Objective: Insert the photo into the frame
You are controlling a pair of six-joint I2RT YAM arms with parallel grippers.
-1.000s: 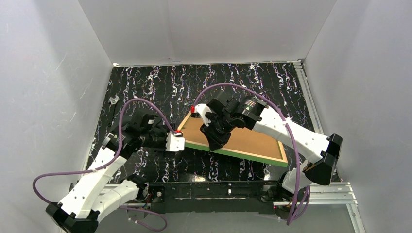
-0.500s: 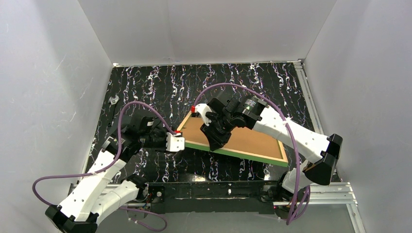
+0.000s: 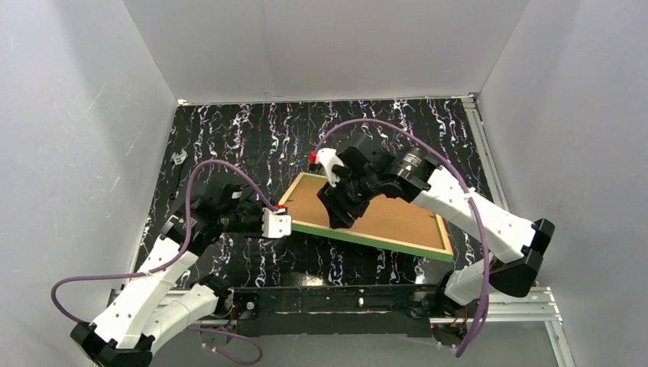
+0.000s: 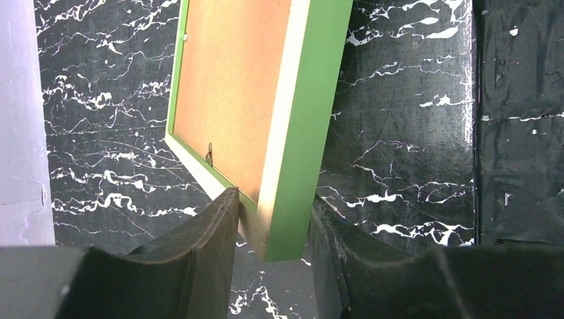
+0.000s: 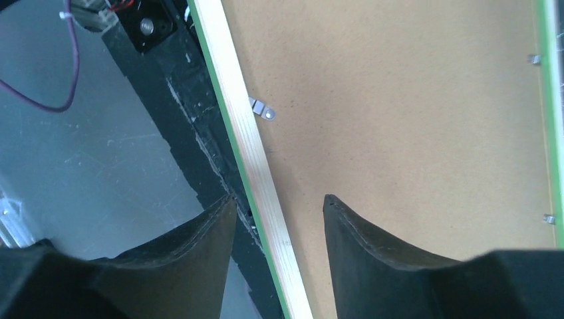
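A black counter (image 3: 252,138) veined with white like marble fills the floor of a plain white-walled booth (image 3: 321,46).

At its middle, nearer the arms, is the frame (image 3: 367,239). It is a thin rectangle, bright green on its outer sides and pale bare wood on the back edge, and it faces back up. A flat brown fibreboard backing board (image 3: 397,214), matte and finely speckled, fills the opening. Small bent metal tabs (image 5: 266,111) sit along the inner edge of the frame.

The left fingers (image 4: 199,252), dark and wedge-shaped, are closed on the frame's near left corner. One presses the wooden back and the other the green side. The frame looks tilted, with that corner raised off the counter.

The right fingers (image 5: 186,259) stand wide apart above the frame. The wooden strip of the near long side runs between them, and they hold nothing.

Compared with half a second ago, the right wrist has risen and swung toward the back right. The frame's far left corner, which it covered, is now in view. The left arm and the frame are where they were.

Both arms are white with black joints, and a purple cable (image 3: 221,162) loops over each. A silver metal rail (image 3: 520,306) runs along the right edge of the counter.
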